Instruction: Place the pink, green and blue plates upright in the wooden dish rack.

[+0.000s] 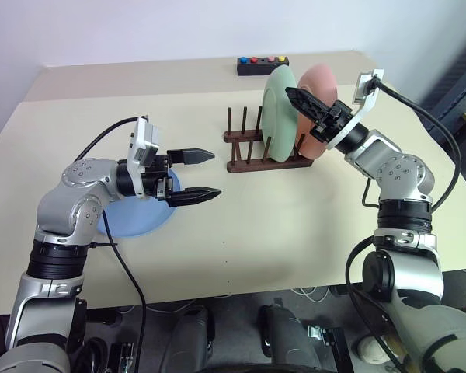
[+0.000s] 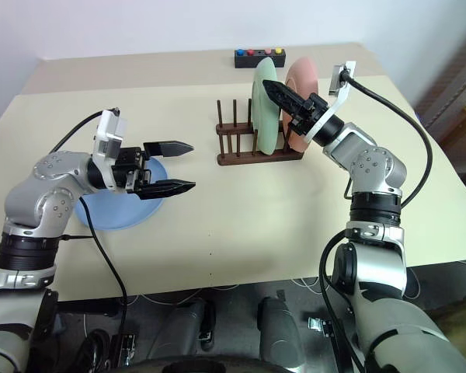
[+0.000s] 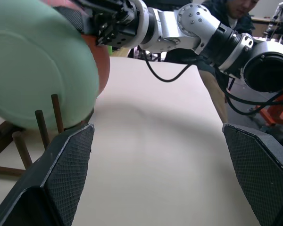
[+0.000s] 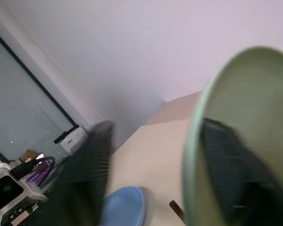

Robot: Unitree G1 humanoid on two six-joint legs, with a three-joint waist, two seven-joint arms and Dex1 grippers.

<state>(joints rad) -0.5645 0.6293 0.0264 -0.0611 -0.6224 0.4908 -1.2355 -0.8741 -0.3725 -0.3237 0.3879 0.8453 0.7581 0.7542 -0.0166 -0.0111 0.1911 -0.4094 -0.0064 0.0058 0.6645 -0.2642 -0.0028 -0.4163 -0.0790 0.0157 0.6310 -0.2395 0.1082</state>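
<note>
Release of the green plate (image 1: 280, 113) is in hand: right gripper (image 2: 280, 97) straddles its rim, jaws parted, plate upright in the wooden dish rack (image 1: 248, 148) at twelve o'clock beside the pink plate (image 1: 320, 110). Next, I judge, left gripper (image 1: 201, 174), wide open and empty, takes the blue plate (image 1: 132, 217) at nine o'clock.

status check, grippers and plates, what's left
Left gripper open, empty, above the table. Right gripper fingers spread astride green plate rim. Green and pink plate upright in wooden dish rack. Blue plate flat on table; nothing blocking.
</note>
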